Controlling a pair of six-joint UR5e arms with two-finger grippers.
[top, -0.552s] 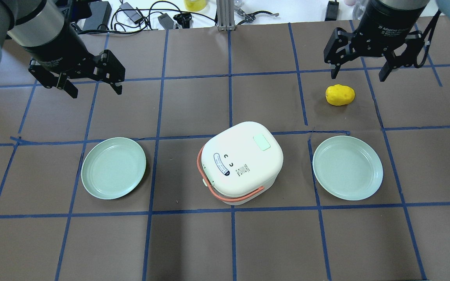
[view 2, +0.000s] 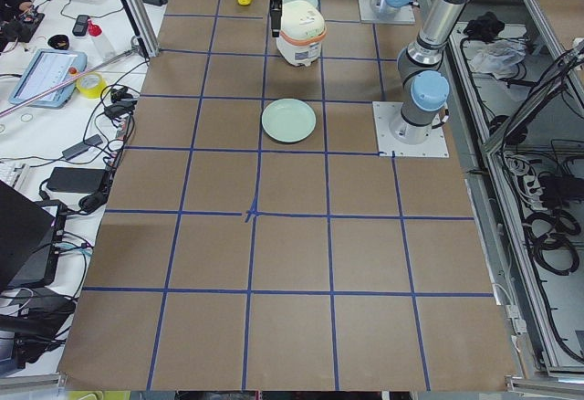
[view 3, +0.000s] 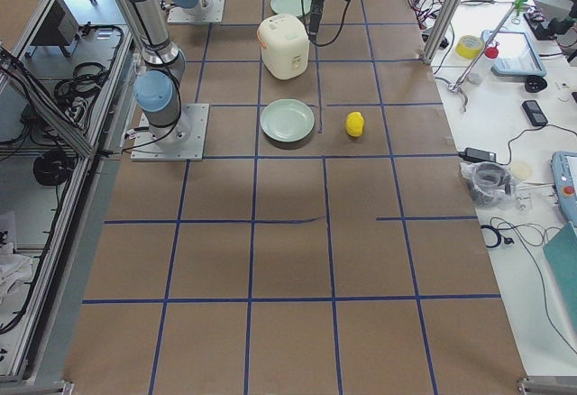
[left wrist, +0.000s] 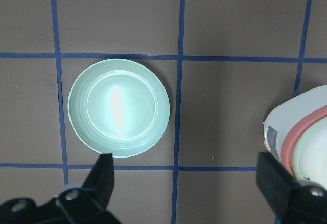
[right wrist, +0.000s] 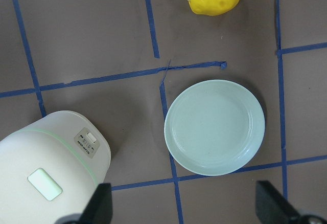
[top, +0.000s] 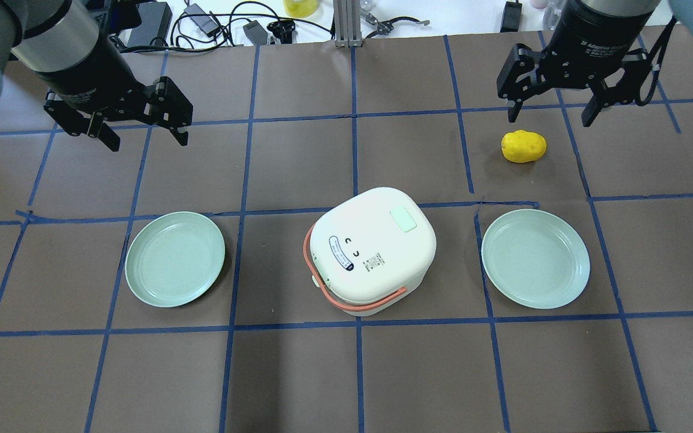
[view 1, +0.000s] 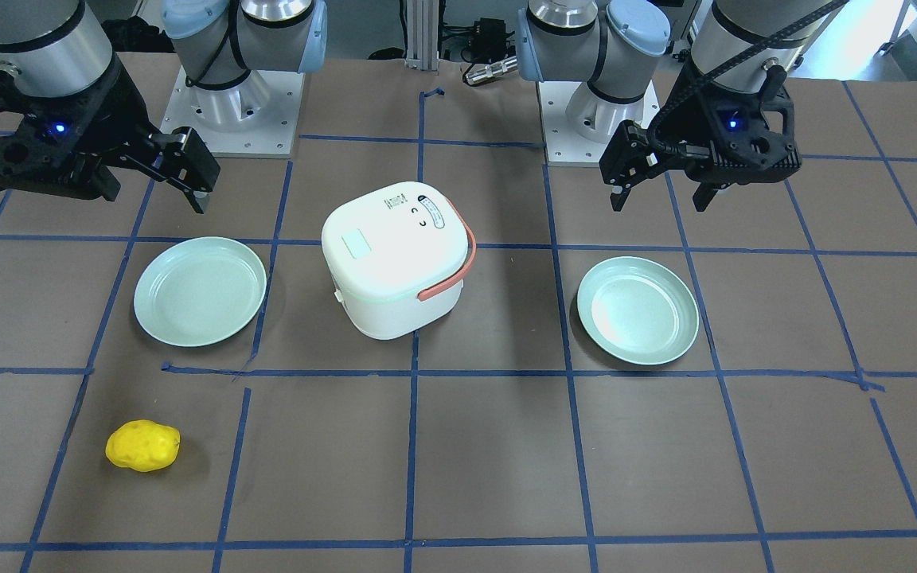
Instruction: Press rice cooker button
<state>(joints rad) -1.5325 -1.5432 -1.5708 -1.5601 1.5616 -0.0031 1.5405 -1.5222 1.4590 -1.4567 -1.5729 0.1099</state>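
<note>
Neither pincer (top: 551, 117) has noticeably moved; nothing else has shifted, so the press has not begun.

The cream, rounded-square plastic rice cooker (top: 373, 252) with a salmon carry handle sits mid-counter, about halfway between the left and right edges, lid closed. A pale green rectangular pad (top: 403, 219) lies on the lid, and the right wrist view shows a small switch panel (right wrist: 86, 142) on the side wall. Which one is the button meant I cannot tell.

One round mint-green plate (top: 175, 258) lies to the cooker's left and another (top: 536, 258) to its right. A lumpy yellow potato-like toy (top: 524, 146) rests toward the far right of the brown, blue-taped counter (top: 298, 373).

Both pincers hang high, spread wide and holding nothing, the left pincer (top: 148, 141) over the left half. Either must probably close, then descend.
</note>
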